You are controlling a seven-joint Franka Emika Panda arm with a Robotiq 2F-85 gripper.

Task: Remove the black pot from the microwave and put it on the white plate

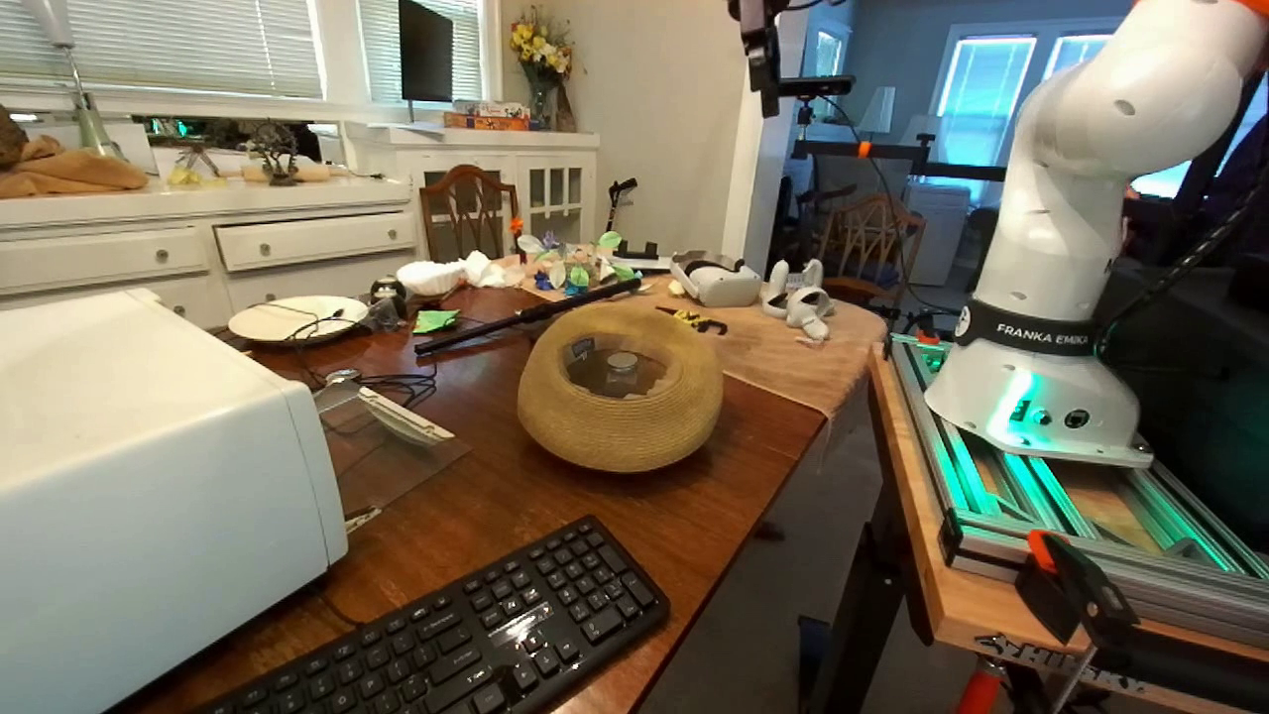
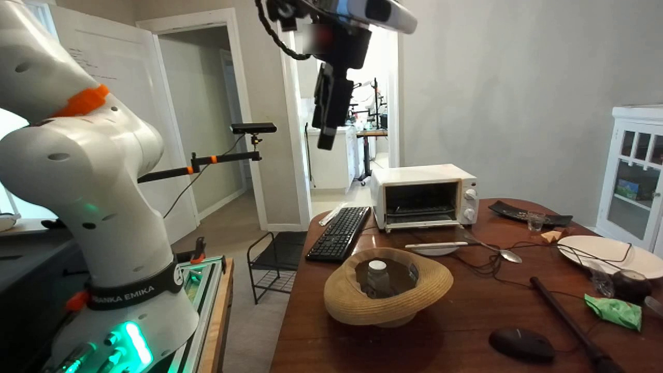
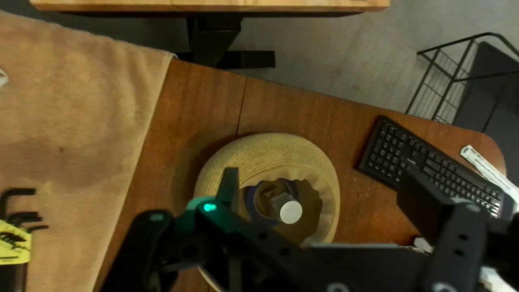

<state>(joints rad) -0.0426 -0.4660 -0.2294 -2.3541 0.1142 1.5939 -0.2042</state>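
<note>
High over a brown wooden table (image 2: 481, 305), the gripper (image 3: 323, 185) of a white robot arm (image 2: 114, 155) hangs with its two fingers spread well apart. An upturned straw hat (image 2: 388, 311) shows below it in the wrist view, a capped bottle (image 2: 378, 284) standing inside the crown. On the same tabletop sits a white microwave (image 1: 178, 496), its glass door (image 1: 392, 451) lowered and its interior deep in shadow, any contents hard to make out. What appears to be the black pot (image 2: 631, 287), small and round, rests outside the microwave, just beside the white plate (image 2: 606, 246), across which thin dark cables (image 2: 492, 268) stretch from a tangle near the microwave's door. A keyboard (image 2: 339, 233) lies beside the microwave, and a spoon (image 2: 510, 255) is near its open side. A shallow black tray (image 2: 510, 211) occupies the wood on the microwave's opposite side from the keyboard. Close to the plate and the pot are a crumpled green wrapper (image 2: 615, 312) and a long black rod (image 2: 570, 321), with a computer mouse (image 2: 521, 344) lying near the rod. In an exterior view, a tan cloth (image 1: 793, 362) covers another stretch of the table, with a white headset (image 1: 732, 286) and a pair of controllers (image 1: 805, 309) resting on it. Against the wall beyond, yellow flowers (image 1: 543, 45) stand in a vase (image 1: 542, 104) on a white cabinet (image 1: 516, 151), near a dark monitor (image 1: 426, 52).
</note>
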